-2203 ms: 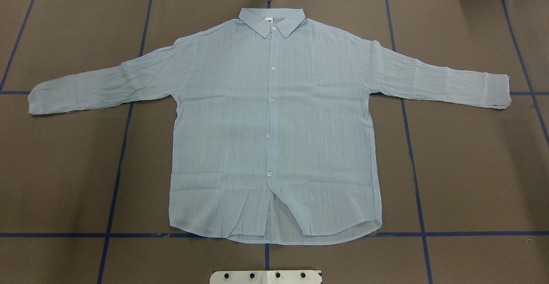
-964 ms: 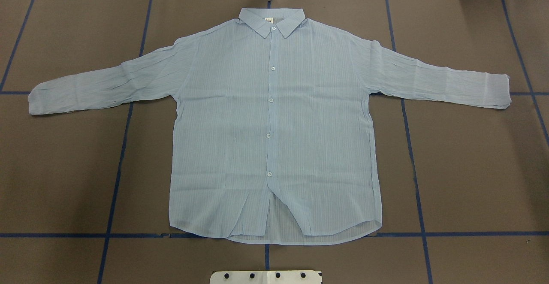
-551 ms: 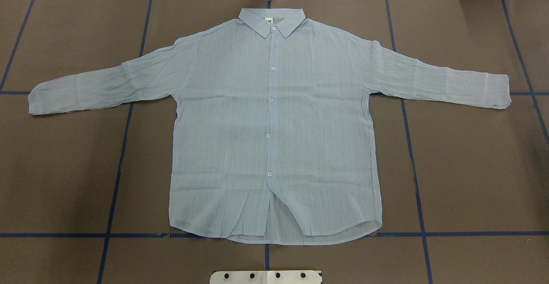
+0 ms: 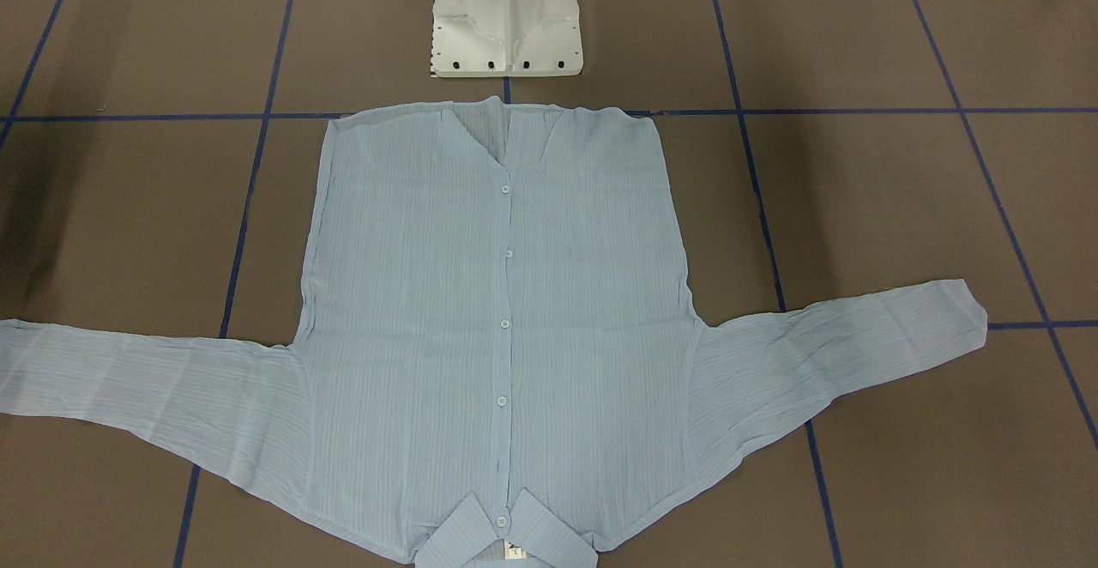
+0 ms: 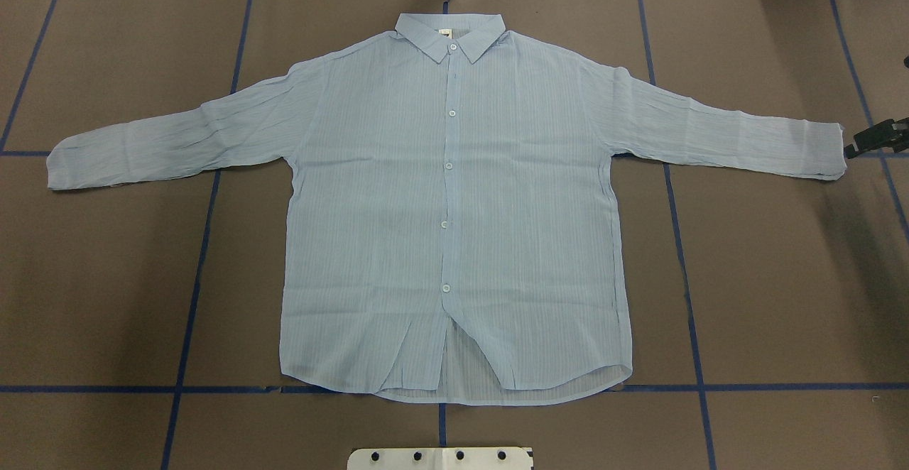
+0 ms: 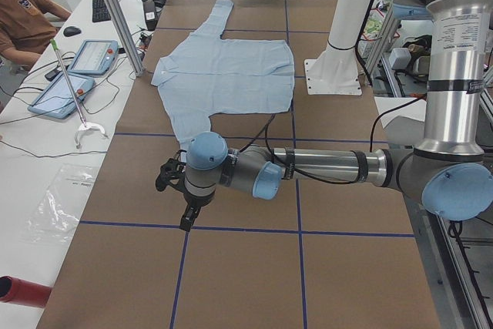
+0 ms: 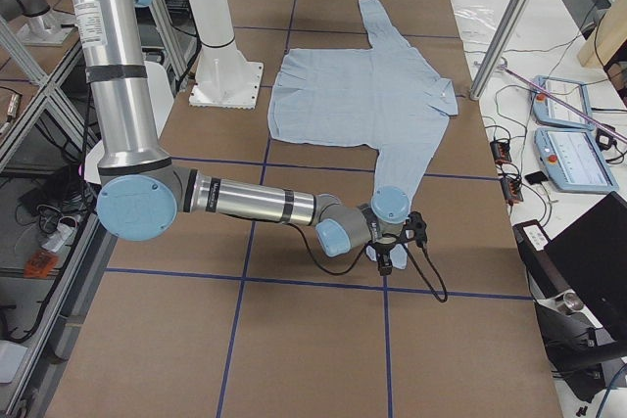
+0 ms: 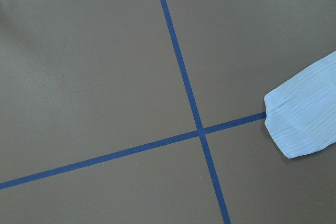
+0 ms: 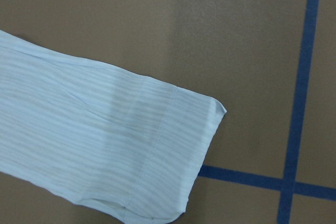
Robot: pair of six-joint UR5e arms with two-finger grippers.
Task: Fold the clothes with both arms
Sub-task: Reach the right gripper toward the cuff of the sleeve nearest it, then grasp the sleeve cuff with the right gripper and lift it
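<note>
Brown table (image 4: 858, 208), gridded with blue tape lines (image 4: 729, 111), and a white pedestal (image 4: 506, 19) at the robot's edge.

Front-facing view: we log the shirt (image 4: 497, 311) lying flat, buttoned, front up. Its hem is towards the pedestal, both sleeves are spread sideways, and the collar (image 4: 463, 538) is on the side away from the robot. A neck label (image 4: 512, 551) shows inside the collar; its print is too small for us to read.

Overhead: the right gripper (image 5: 870, 140) pokes in at the edge, just beside the right cuff (image 5: 827, 154). We cannot tell if they touch, nor whether the jaws are spread or pressed together.

Exterior left: the left arm (image 6: 323, 167) is stretched high over the table, and the left gripper (image 6: 185, 221) points down near the sleeve end. We cannot tell the jaw state here. An operator (image 6: 23, 5) in brown sits by two tablets (image 6: 92, 55); the screens are unreadable.

Exterior right: the right arm (image 7: 255, 205) is stretched low, its wrist over the sleeve end.

Left wrist: the left cuff (image 8: 304, 124) lies flat at the frame's right edge, across the end of a tape line.

Right wrist: the right cuff lies flat, near a tape crossing.
</note>
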